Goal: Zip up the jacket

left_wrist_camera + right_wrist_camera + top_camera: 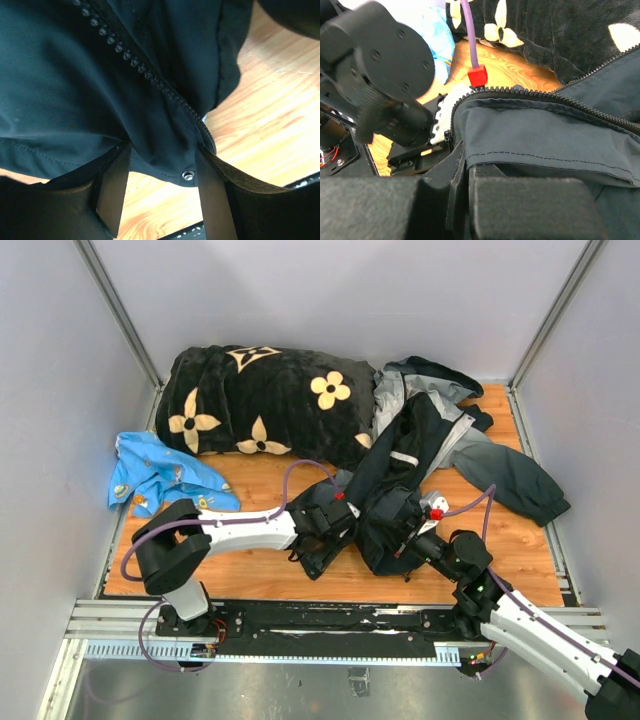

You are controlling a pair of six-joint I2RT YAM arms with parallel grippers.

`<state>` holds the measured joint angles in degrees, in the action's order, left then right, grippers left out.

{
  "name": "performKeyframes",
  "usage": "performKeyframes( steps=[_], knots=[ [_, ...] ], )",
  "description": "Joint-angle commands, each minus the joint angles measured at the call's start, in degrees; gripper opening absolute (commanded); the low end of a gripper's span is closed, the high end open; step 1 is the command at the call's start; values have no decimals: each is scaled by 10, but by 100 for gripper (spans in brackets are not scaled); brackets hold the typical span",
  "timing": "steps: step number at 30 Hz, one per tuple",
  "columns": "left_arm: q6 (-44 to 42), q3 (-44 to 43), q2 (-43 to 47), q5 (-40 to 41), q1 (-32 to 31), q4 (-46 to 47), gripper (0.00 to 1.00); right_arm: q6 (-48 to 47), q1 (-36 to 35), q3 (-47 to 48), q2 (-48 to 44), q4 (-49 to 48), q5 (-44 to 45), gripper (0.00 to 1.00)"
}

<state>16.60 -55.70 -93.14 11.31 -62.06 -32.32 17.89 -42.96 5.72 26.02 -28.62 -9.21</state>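
Note:
The jacket [400, 455], dark navy-black with grey parts, lies crumpled on the wooden table [255, 480] at centre right. My left gripper [325, 530] is at its lower left edge. In the left wrist view the left gripper [161, 150] is open, and the jacket's [75, 90] hem hangs between the fingertips, with a metal snap [188, 175] and the zipper teeth [135, 65] running diagonally above. My right gripper [408, 540] is at the lower front. In the right wrist view the right gripper [469, 160] is shut on the jacket's [545, 135] hem just below the zipper [530, 94].
A black plush blanket with cream flowers [270, 390] lies at the back. A blue patterned cloth [160, 475] lies at the left. Grey walls close in the table on three sides. A metal rail [300, 615] runs along the near edge. The left arm's wrist [375, 65] is close beside the right gripper.

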Motion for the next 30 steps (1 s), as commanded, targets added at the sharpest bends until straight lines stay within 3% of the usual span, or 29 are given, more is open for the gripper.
performKeyframes(
  steps=[1, 12, 15, 22, 26, 30],
  knots=[
    [-19, -11, -35, -5, 0, -6, 57, -7, 9, -9, -9, -6, 10, 1],
    [-4, 31, -83, -69, 34, 26, 50, -5, 11, -10, -13, -6, 12, 1],
    [5, 42, -93, -67, 34, 39, 39, -6, 10, -10, -13, -6, 12, 1],
    [33, 56, -49, -46, 38, 77, 1, -5, 10, -10, -11, -3, 13, 1],
    [53, 52, 10, -15, 57, 79, 0, -7, 11, -5, -15, 6, 13, 1],
    [59, 11, 72, 45, 88, 21, 0, -10, 12, -2, -25, 21, 19, 1]
  ],
)
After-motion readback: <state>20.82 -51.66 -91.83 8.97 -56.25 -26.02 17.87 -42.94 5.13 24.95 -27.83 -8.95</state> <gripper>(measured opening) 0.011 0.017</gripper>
